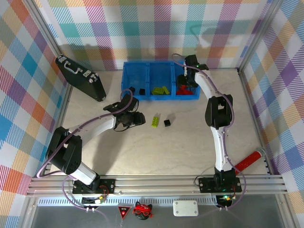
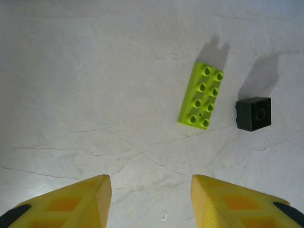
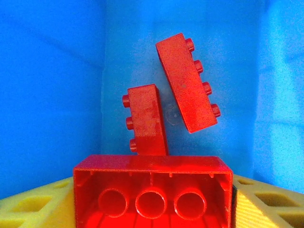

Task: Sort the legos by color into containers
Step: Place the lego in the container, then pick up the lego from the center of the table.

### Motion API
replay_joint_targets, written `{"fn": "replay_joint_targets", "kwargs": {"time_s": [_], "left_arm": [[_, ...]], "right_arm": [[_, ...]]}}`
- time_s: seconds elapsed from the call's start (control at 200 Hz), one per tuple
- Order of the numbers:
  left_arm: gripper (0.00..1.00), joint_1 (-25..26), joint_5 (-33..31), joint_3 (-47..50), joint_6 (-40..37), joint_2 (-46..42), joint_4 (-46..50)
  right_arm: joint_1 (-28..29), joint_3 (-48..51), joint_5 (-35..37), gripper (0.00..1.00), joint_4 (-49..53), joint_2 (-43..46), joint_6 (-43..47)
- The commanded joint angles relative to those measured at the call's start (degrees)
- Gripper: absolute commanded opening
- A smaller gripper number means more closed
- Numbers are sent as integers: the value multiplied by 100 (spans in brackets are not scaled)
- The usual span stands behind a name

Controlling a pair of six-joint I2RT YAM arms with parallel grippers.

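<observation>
Bricks lay partly sorted on the pale table [image 1: 142, 152]. Far to the left sat a black briefcase [image 1: 80, 78] with silver latches. Next came the left pincer [image 1: 141, 118], low over the table. From its own camera the left pincer [image 2: 149, 183] had its two yellow fingers [image 2: 71, 204] apart, with nothing between them. Just to its right a long lime green brick [image 1: 156, 120] lay flat on the table, studs up. A small black brick [image 1: 167, 123] sat just beside it, not touching. Behind them stood the blue tray [image 1: 127, 80] with three boxes in a row. The left box held two black bricks [image 1: 141, 90], the middle box held lime green bricks [image 1: 160, 90], and the right box held red bricks [image 1: 189, 92]. The right pincer [image 1: 183, 87] reached down into that right box. Its camera showed a big red brick [image 3: 152, 166] between the yellow fingers [image 3: 266, 199] of the right pincer [image 3: 153, 199], hollow side facing the camera. I could not tell if the fingers squeezed it or were loose. Below it two more red bricks [image 3: 187, 83] lay on their sides on the blue floor, close together. Far to the right a red stick [image 1: 247, 161] lay near the table edge.
</observation>
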State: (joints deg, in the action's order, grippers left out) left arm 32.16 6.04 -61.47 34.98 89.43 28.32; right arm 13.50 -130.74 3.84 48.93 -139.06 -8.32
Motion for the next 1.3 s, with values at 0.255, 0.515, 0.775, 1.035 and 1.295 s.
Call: {"fn": "replay_joint_targets", "kwargs": {"time_s": [0.255, 0.515, 0.775, 1.035, 1.295], "left_arm": [[48, 334, -156, -708, 3, 541, 136], [48, 378, -99, -1187, -119, 992, 204], [48, 532, -220, -1858, -257, 1659, 447], [48, 703, -513, -2516, -479, 2274, 990], [49, 729, -977, -3381, -1196, 2900, 2030]], "right_arm": [[13, -3, 90, 79, -31, 443, 13], [29, 500, -159, 78, -54, 1214, -94], [101, 1419, -405, 78, -153, 2205, -244], [109, 2783, -395, 78, -418, 3427, -354], [109, 3671, -280, 78, -511, 4289, -451]]}}
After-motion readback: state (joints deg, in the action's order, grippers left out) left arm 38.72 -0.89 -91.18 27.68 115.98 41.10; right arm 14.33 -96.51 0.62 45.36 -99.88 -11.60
